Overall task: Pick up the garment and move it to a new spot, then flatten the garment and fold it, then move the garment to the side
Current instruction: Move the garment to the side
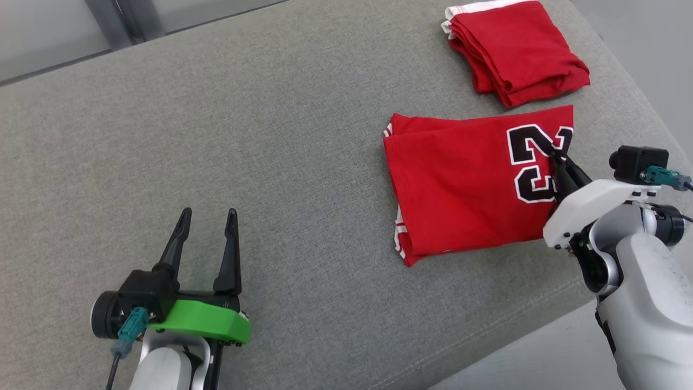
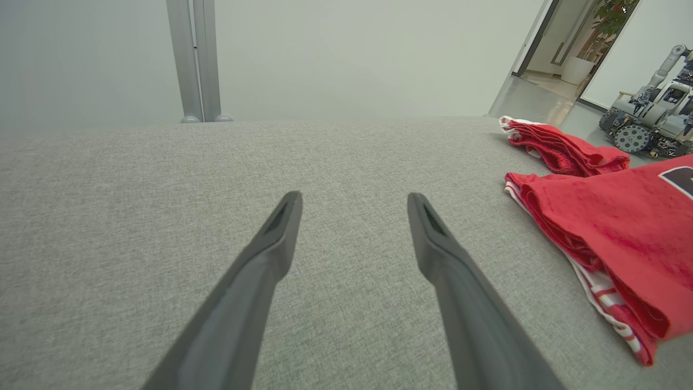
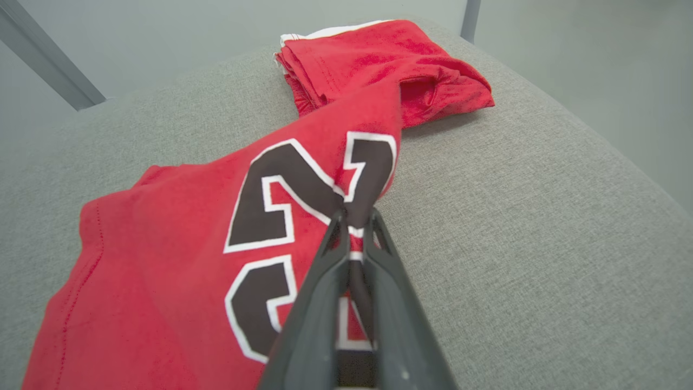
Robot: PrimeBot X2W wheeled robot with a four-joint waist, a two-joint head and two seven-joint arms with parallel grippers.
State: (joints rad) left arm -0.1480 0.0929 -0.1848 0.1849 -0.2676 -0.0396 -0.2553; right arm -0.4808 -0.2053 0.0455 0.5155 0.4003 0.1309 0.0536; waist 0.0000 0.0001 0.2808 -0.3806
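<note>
Head view: right gripper (image 1: 553, 155) clamps the folded red numbered jersey (image 1: 460, 184) by its right edge; left gripper (image 1: 209, 212), spread wide and empty, sits well leftward.

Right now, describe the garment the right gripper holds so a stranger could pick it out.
On the right side of the grey cushion lie two red garments. The nearer, flatter one is the jersey, pinched at its edge by the right gripper. Unlike the plain folded bundle beyond it, it shows a large black number outlined in white.
</note>
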